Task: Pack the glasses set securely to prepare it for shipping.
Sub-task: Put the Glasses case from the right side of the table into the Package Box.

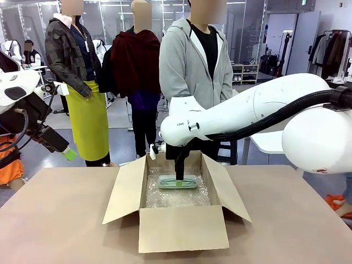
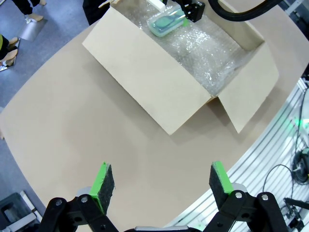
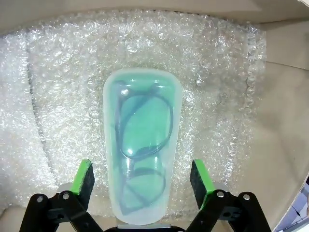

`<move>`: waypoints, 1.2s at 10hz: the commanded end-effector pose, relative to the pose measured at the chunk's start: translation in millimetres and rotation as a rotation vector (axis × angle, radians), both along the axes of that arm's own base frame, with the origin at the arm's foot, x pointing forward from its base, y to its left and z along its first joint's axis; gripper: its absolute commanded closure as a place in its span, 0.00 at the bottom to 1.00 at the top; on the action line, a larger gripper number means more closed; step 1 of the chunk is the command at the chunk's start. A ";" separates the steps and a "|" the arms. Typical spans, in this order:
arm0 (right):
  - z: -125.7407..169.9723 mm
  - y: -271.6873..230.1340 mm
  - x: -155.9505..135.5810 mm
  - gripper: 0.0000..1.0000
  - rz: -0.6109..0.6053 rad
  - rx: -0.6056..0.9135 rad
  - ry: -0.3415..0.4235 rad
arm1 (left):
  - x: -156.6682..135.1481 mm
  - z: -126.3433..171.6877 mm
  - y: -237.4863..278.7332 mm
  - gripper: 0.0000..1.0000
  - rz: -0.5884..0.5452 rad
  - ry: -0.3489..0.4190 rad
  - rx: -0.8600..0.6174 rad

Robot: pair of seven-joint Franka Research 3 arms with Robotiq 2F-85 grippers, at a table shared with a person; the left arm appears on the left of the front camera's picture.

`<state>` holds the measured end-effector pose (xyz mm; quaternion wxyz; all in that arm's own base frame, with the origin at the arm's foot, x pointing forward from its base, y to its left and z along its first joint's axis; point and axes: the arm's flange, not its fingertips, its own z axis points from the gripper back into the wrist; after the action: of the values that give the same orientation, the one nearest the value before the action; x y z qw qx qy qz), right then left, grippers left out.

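Brown and bare, the table [image 1: 60, 220] carries an open cardboard box [image 1: 182, 230] at its middle, and a person in a grey hoodie [image 1: 190, 66] stands beyond the far edge. From the front, the box's near wall hides the near strip of its floor, and the black fingers of the right gripper [image 3: 142, 166] cross the middle of the mint-green glasses case [image 3: 142, 145], so little of it shows there. The right wrist view shows the case lying flat on the bubble wrap [image 3: 222, 96] that lines the floor, dark frames dimly visible through its lid (its end nearest the wrist is just above the picture's bottom edge). This gripper is released: its green pads [image 3: 86, 176] stand on either side of the case with a sliver of wrap showing between each pad and the case's side. The case sits toward the far wall, leaving bare wrap on the near side. The box's side flaps splay out left and right, and open table lies on both sides of it. The left gripper [image 2: 163, 176] hangs over the table's left side, spread wide and empty, well apart from the box; its arm is cut off at the left edge of the front view.
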<state>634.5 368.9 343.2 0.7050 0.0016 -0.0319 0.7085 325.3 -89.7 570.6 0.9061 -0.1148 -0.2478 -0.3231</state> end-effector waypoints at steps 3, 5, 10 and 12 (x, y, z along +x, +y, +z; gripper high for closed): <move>0.2 0.1 0.1 0.00 -0.002 0.001 -0.001 | 1.8 1.2 1.4 0.00 -0.012 -0.015 -0.019; 0.2 0.1 0.1 0.00 -0.002 0.001 -0.001 | 1.8 1.2 1.4 0.00 -0.012 -0.015 -0.019; 82.4 -31.4 -43.0 0.00 -0.083 -0.024 -0.036 | 1.8 1.2 1.4 0.00 -0.012 -0.015 -0.019; 105.6 -45.8 -58.4 0.00 -0.109 0.019 -0.098 | 1.8 1.2 1.4 0.00 -0.012 -0.015 -0.019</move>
<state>599.7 334.4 454.9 0.7253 -0.0329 -0.0517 0.6857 325.3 -89.7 570.6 0.9061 -0.1147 -0.2478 -0.3230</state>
